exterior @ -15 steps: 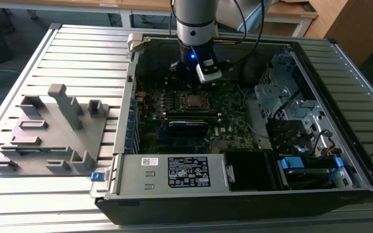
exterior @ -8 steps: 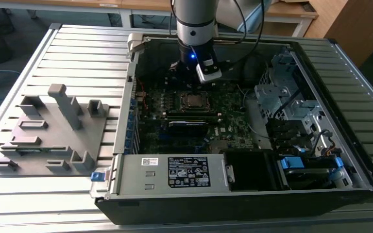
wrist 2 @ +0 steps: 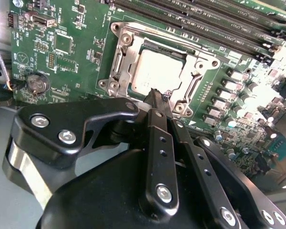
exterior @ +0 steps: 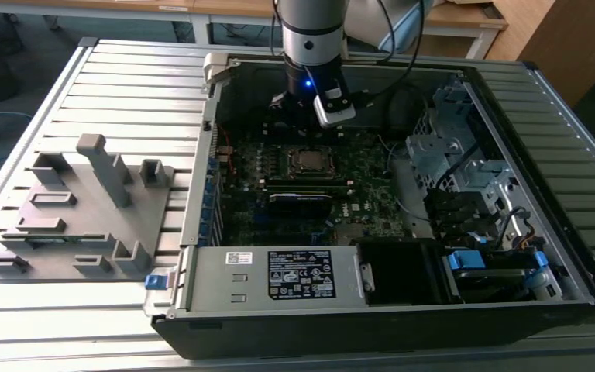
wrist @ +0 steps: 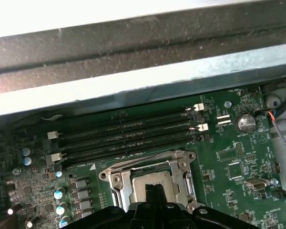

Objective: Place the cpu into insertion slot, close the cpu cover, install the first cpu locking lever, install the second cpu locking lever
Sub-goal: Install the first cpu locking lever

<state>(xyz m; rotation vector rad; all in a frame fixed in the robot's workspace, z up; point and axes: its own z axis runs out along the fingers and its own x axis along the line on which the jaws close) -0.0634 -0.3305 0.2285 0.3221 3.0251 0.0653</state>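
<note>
The cpu (wrist 2: 157, 71) lies flat in the insertion slot (wrist 2: 183, 57), its dull silver top showing through the window of the cpu cover (wrist 2: 120, 56). The cover lies down around the chip. My gripper (wrist 2: 155, 93) is shut with nothing seen between the tips, which hover at the edge of the socket beside the chip. In the first wrist view the gripper (wrist: 155, 189) stands over the cpu (wrist: 150, 180) inside the cover (wrist: 115, 180). In the exterior view the gripper (exterior: 300, 128) hangs just behind the cpu (exterior: 311, 160) on the green board.
Long black memory slots (wrist: 128, 136) run along one side of the socket. The computer case wall (wrist: 133, 81) rises just beyond them. A drive cage (exterior: 452, 147) and cables fill the exterior view's right. A grey fixture plate (exterior: 80, 209) lies outside the case.
</note>
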